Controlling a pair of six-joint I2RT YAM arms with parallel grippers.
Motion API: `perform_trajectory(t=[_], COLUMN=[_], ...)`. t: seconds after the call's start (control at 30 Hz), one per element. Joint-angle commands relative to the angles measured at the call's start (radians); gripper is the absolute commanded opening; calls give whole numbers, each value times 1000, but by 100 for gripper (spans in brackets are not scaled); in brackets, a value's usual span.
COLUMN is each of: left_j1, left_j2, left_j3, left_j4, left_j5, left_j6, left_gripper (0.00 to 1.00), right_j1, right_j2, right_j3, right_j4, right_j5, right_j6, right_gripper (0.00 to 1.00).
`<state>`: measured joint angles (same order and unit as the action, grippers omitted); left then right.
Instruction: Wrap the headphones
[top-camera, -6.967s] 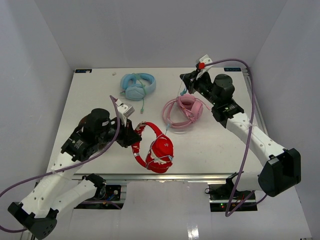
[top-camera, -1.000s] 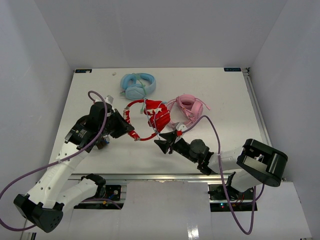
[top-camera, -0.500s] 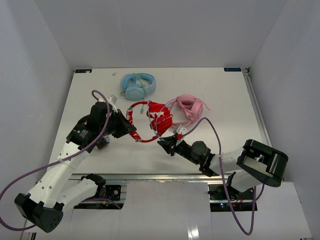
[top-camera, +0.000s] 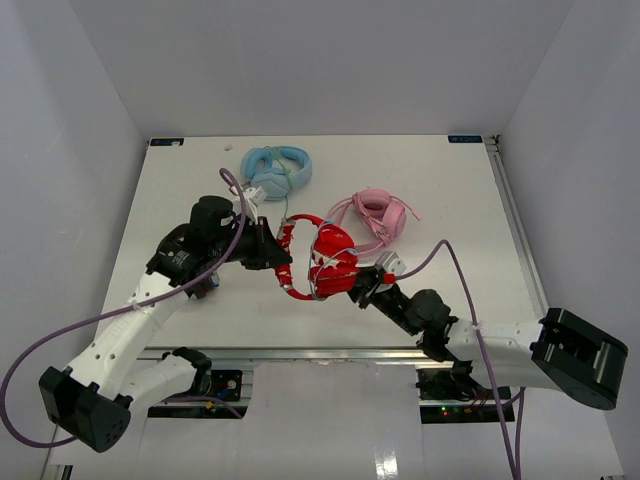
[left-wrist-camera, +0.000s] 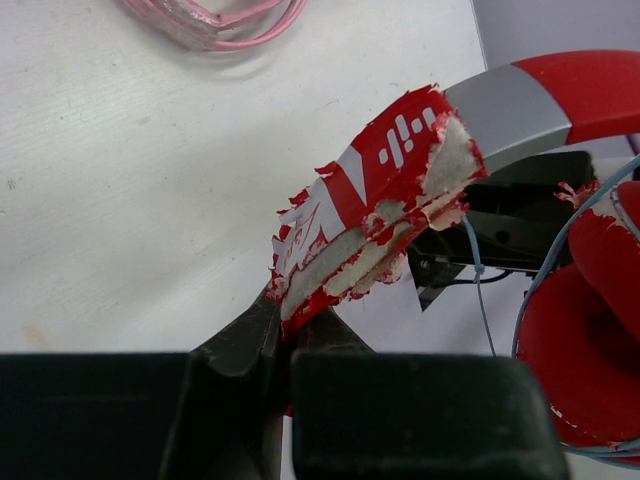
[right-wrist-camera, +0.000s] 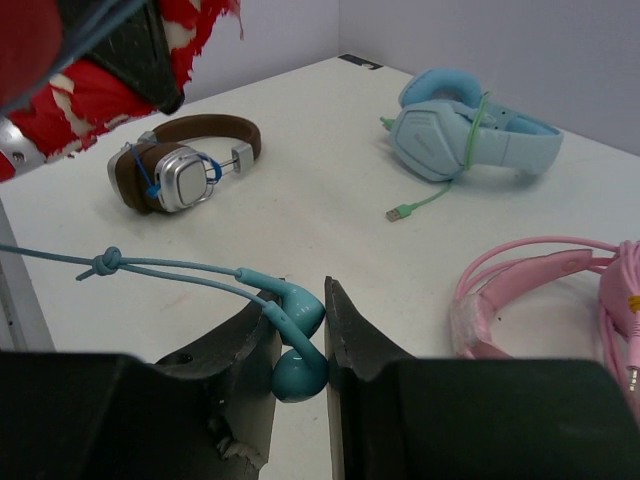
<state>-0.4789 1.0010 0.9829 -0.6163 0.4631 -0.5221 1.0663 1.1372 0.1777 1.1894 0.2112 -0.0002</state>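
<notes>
Mostly white table (top-camera: 455, 185), walls (top-camera: 320, 60); red headphones (top-camera: 331, 262).

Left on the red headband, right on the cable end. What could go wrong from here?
1. The left gripper clamps torn, flaking padding on the headband of the headphones; the padding may tear further or slip free.
2. The right gripper pinches only the small teal cable end; tension on the thin cable could pull it out.
3. The pink headphones lie close by, so a swung cable might snag them.
</notes>
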Motion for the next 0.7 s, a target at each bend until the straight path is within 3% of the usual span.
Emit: perform_trajectory(t=[0.0,0.17,0.33,0.43,0.67], left_j1=[3,3,3,2,2], left_j2=[43,133,245,297,405], left_j3=[75,136,175,165,186], left_j4=[65,33,-5,9,34], left_j5=[131,149,189,217,205], left_j6=[131,310,537,660,836], left_gripper=[0,0,0,0,0], right_j1=[-6,-6,-6,-6,-6], right_j2=[-84,-215,-275,-250,-186], right_j3=[-19,-30,-20,-10,11], right_j4=[-99,-232,-351,-395,-448], right_j5=[61,18,-122,-191,-162], right_j6=[-49,-46,-32,-8,9], right_gripper=[8,8,8,8,8])
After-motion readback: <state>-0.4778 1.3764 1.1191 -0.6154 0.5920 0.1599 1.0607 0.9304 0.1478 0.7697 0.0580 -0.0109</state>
